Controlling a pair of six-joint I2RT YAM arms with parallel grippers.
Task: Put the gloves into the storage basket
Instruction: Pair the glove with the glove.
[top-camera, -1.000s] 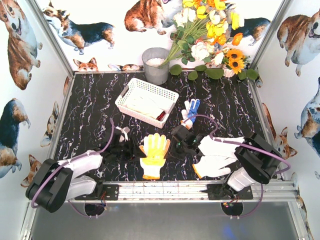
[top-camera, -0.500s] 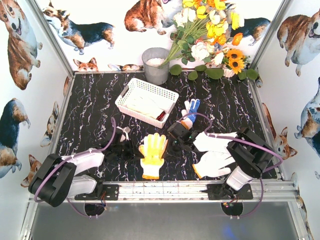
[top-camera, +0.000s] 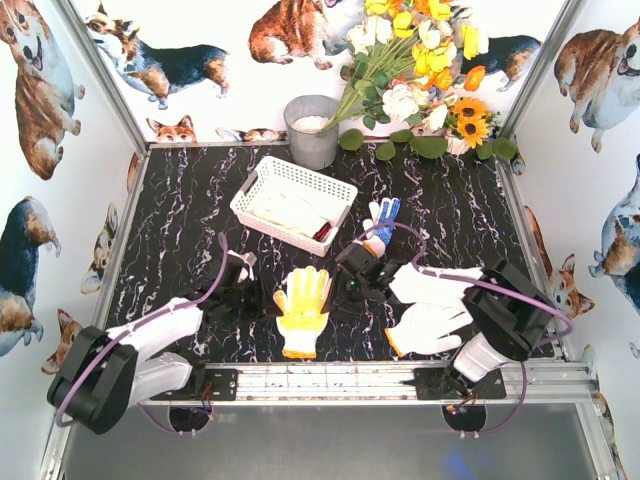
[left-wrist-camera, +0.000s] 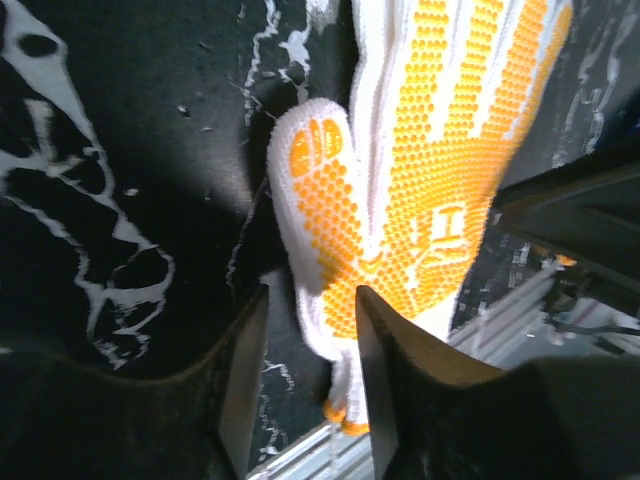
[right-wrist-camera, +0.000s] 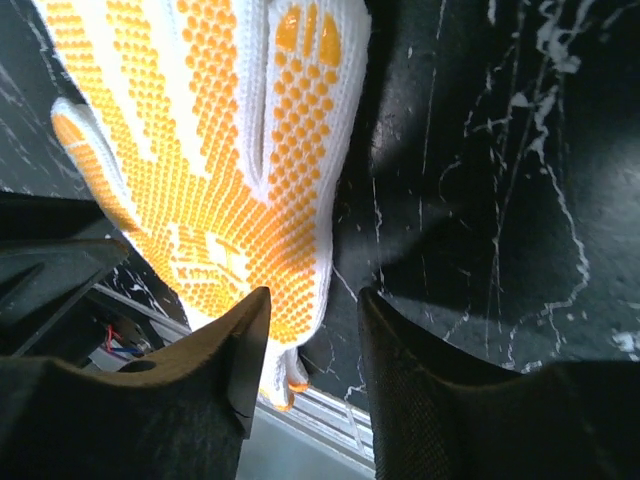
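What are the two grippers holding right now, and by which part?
Nothing yet. The yellow-dotted glove lies flat; left gripper and right gripper straddle its side edges near the cuff, jaws open.

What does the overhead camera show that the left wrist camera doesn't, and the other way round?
Only overhead: the storage basket, a grey bucket, flowers, a blue-palmed glove and white gloves on the right. Only the left wrist: the gap between the fingers of the left pincer, close up. Both: the orange-dotted glove lying on the black marbled table.
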